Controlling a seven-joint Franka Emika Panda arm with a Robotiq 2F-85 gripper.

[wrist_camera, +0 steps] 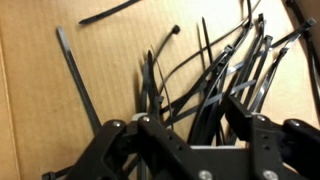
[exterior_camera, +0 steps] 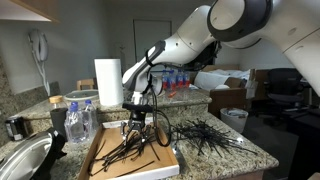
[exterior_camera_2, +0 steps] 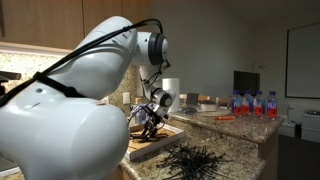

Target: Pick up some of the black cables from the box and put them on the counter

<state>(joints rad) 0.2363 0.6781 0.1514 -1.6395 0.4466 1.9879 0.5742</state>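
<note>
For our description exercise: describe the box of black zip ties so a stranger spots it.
Start at the granite counter. By the white paper-towel roll, under the claw, lies a shallow cardboard box. Unlike the loose pile beside it, its zip ties are walled in.

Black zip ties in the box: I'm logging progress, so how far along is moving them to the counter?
Done: a pile of black zip ties already lies on the counter beside the box. In hand: the gripper is low in the box, jaws open astride a bundle, nothing lifted. Left: gripping that bundle and carrying it to the counter.
</note>
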